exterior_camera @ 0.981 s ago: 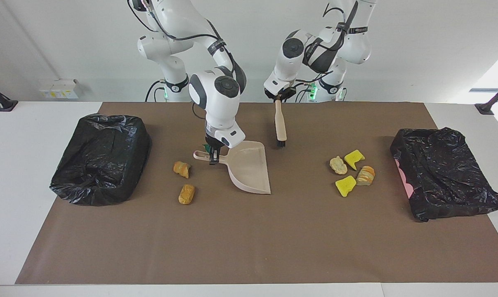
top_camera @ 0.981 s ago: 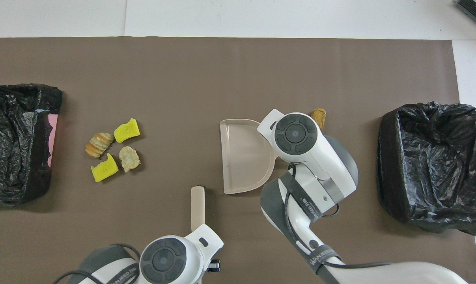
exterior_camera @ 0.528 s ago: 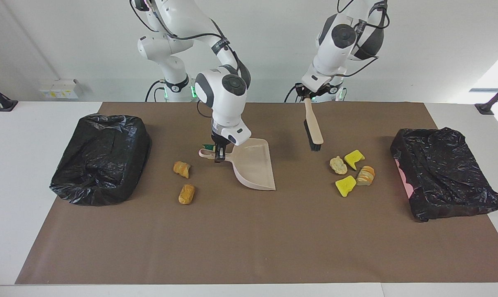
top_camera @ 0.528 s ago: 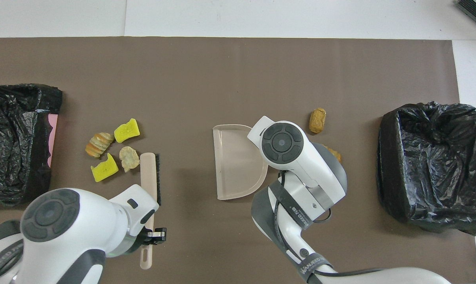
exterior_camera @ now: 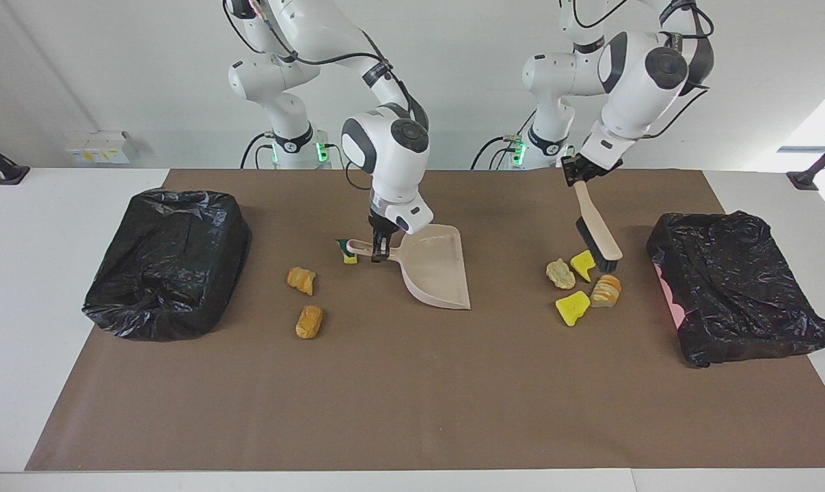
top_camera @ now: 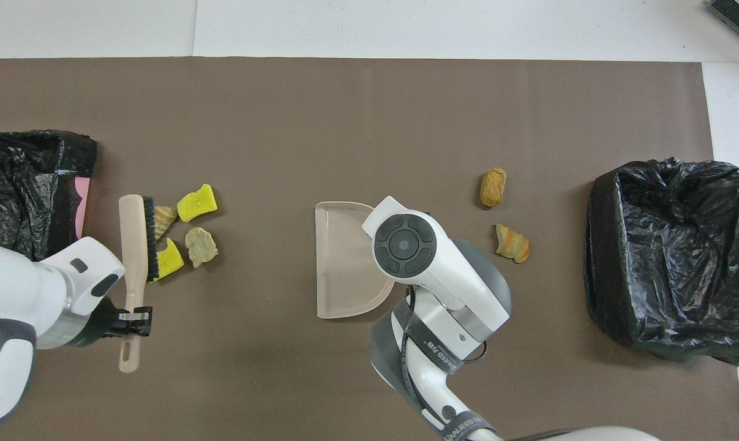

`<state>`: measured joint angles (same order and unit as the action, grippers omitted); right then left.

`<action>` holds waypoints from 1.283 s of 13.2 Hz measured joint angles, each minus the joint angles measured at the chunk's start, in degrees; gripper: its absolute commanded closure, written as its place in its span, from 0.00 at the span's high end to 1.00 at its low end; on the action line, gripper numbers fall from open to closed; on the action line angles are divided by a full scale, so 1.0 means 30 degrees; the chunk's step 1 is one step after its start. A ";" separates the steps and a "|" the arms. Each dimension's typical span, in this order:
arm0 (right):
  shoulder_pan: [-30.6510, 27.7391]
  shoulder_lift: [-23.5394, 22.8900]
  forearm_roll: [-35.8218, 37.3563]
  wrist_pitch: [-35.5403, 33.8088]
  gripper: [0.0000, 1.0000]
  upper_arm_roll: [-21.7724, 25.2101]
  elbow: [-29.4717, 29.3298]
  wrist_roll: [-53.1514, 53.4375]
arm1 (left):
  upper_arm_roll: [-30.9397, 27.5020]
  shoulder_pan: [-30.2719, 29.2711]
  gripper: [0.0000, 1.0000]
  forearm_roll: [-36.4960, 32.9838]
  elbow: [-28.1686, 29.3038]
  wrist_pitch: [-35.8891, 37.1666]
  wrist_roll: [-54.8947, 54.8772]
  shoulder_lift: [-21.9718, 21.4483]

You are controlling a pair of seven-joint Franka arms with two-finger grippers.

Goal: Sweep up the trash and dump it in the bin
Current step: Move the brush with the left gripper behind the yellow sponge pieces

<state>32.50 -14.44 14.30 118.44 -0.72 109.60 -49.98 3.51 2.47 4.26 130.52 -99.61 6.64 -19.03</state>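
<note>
My left gripper [exterior_camera: 576, 174] [top_camera: 133, 315] is shut on the handle of the beige brush [exterior_camera: 595, 229] [top_camera: 136, 245]. Its black bristles hang at a cluster of trash: two yellow sponge chunks [exterior_camera: 585, 263] [exterior_camera: 571, 307], a pale lump [exterior_camera: 561, 273] and a striped orange lump [exterior_camera: 605, 290], between them and the bin [exterior_camera: 733, 294]. My right gripper [exterior_camera: 379, 254] is shut on the handle of the beige dustpan [exterior_camera: 439, 273] [top_camera: 345, 263], whose mouth faces that cluster. A green-backed sponge [exterior_camera: 347, 251] lies by the handle's end. Two orange lumps [exterior_camera: 301, 280] [exterior_camera: 309, 321] lie toward the right arm's end.
A second black-bagged bin [exterior_camera: 166, 263] [top_camera: 663, 257] stands at the right arm's end of the brown mat [exterior_camera: 412, 396]. In the overhead view the right arm's wrist [top_camera: 406, 245] covers the dustpan's handle and its gripper.
The left arm has swung the brush from the middle to the trash cluster at its own end. The right gripper has slid the dustpan toward that cluster, uncovering the green-backed sponge.
</note>
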 measured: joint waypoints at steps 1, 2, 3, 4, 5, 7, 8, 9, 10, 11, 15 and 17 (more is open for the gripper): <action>0.0040 -0.0024 0.0000 0.0020 0.00 0.0000 0.0000 0.0043 | -0.0019 -0.0774 0.00 -0.0162 -0.0370 -0.0026 -0.0931 0.0319; 0.0044 -0.0038 0.0000 0.0053 0.00 0.0001 0.0000 0.0047 | -0.0025 -0.1287 0.00 -0.0371 -0.0834 -0.0063 -0.1644 0.0691; 0.0044 -0.0052 0.0000 0.0103 0.00 0.0001 0.0000 0.0047 | -0.0012 -0.1682 0.00 -0.0809 -0.1396 -0.0113 -0.2259 0.1187; 0.0045 -0.0070 0.0000 0.0130 0.00 0.0001 0.0002 0.0047 | -0.0012 -0.1991 0.00 -0.1445 -0.2092 -0.0202 -0.2728 0.1878; 0.0044 -0.0097 0.0000 0.0148 0.00 0.0001 0.0003 0.0047 | -0.0006 -0.2205 0.00 -0.2040 -0.2794 -0.0397 -0.3045 0.2664; 0.0045 -0.0136 0.0000 0.0212 0.00 0.0001 0.0008 0.0047 | -0.0009 -0.2566 0.00 -0.2895 -0.3883 -0.1054 -0.3541 0.4370; 0.0045 -0.0148 0.0000 0.0227 0.00 0.0001 0.0009 0.0047 | 0.0004 -0.2614 0.00 -0.3233 -0.4054 -0.1502 -0.3648 0.5172; 0.0045 -0.0154 0.0000 0.0236 0.00 0.0001 0.0009 0.0047 | 0.0039 -0.2617 0.00 -0.3369 -0.4069 -0.1982 -0.3660 0.5898; 0.0045 -0.0162 0.0000 0.0238 0.00 0.0001 0.0009 0.0055 | 0.0098 -0.2616 0.00 -0.3413 -0.3985 -0.2239 -0.3660 0.6461; 0.0045 -0.0186 0.0000 0.0239 0.00 0.0001 0.0011 0.0105 | 0.0155 -0.2616 0.00 -0.3427 -0.3680 -0.2451 -0.3660 0.6874; 0.0045 -0.0268 0.0000 0.0284 0.00 0.0001 0.0015 0.0191 | 0.0213 -0.2612 0.00 -0.3429 -0.1780 -0.3684 -0.3652 0.6867; 0.0058 -0.0342 0.0000 0.0305 0.00 0.0001 0.0019 0.0311 | 0.0407 -0.2157 0.00 -0.3419 -0.0844 -0.4436 -0.3376 0.6563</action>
<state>32.67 -15.46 14.30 119.36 -0.72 109.65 -49.05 4.73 -4.00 -5.99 127.99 -112.92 -3.48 0.65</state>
